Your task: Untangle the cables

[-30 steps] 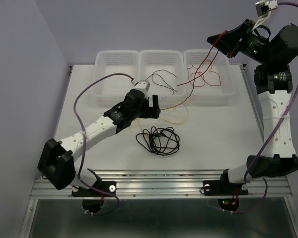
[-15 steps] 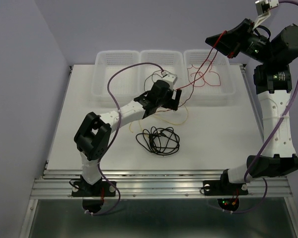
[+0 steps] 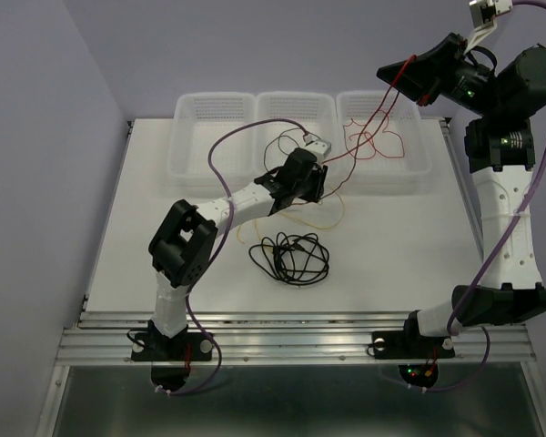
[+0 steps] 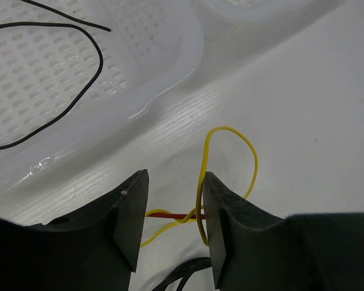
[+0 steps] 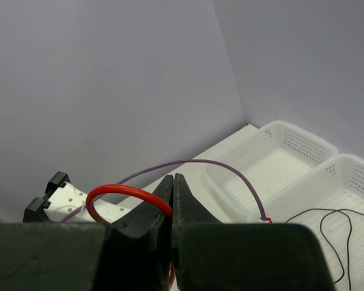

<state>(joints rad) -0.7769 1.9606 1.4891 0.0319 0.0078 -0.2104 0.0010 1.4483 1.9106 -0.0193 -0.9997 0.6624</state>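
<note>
Left gripper (image 4: 173,182) is held low over the table (image 3: 409,237), just on the near side of the middle basket (image 3: 296,96). Its jaws are set at a moderate gap, nothing pinched. A yellow cable (image 4: 230,130) loop is threaded between the fingers, close against the right one, and a red cable (image 4: 170,215) is crossed beneath it. Right gripper (image 5: 173,179) is raised at far right, clamped on the red cable. A black cable coil (image 3: 291,255) is seen on the table, near of the left gripper.

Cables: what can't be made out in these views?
- Left wrist: the left gripper hides where yellow cable and red cable run; black cable cut by bottom edge.
- Top: left gripper covers their crossing.
- Right wrist: shut right gripper hides the red cable's held part.
</note>
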